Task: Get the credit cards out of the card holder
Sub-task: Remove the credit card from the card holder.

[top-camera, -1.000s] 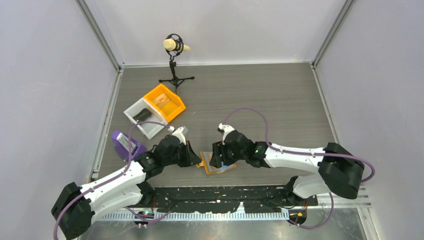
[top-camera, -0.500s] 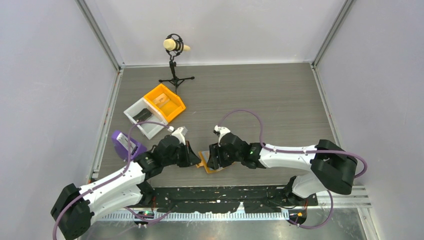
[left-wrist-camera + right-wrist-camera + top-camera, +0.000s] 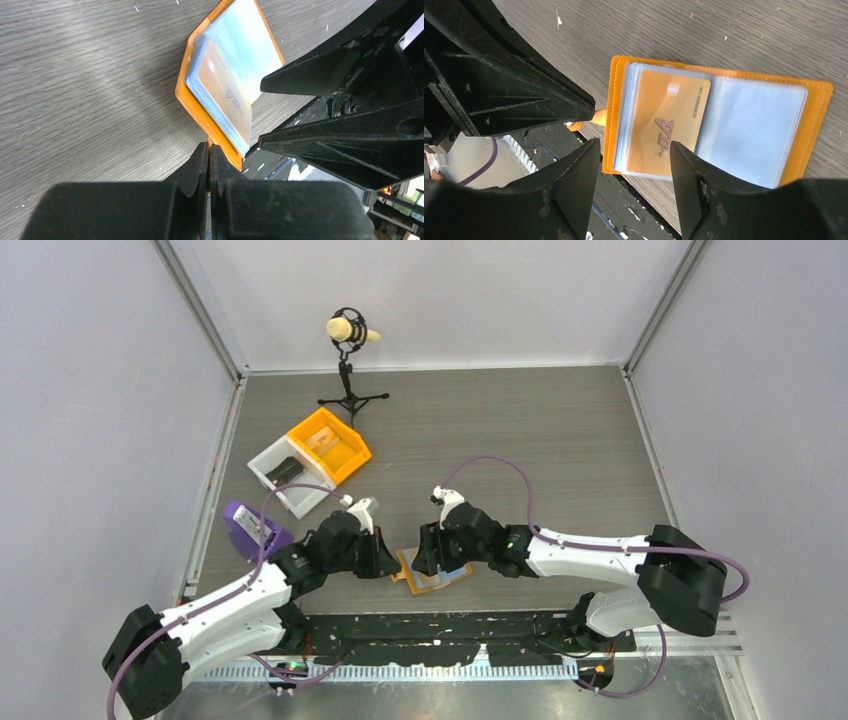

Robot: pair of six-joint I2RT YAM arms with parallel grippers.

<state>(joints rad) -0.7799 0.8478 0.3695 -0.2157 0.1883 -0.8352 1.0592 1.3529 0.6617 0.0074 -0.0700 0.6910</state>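
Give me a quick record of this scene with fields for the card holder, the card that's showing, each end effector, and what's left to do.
card holder: open, held above the table, clear pockets facing up
credit card: gold-tan, inside a clear pocket
left end effector: shut, pinching the holder's orange tab
right end effector: open, fingers on either side of the card's edge, nothing gripped
remaining: card not yet pulled out

Left end effector (image 3: pixel 208 149) pinched shut (arms low, converging), right end effector (image 3: pixel 634 147) spread apart.
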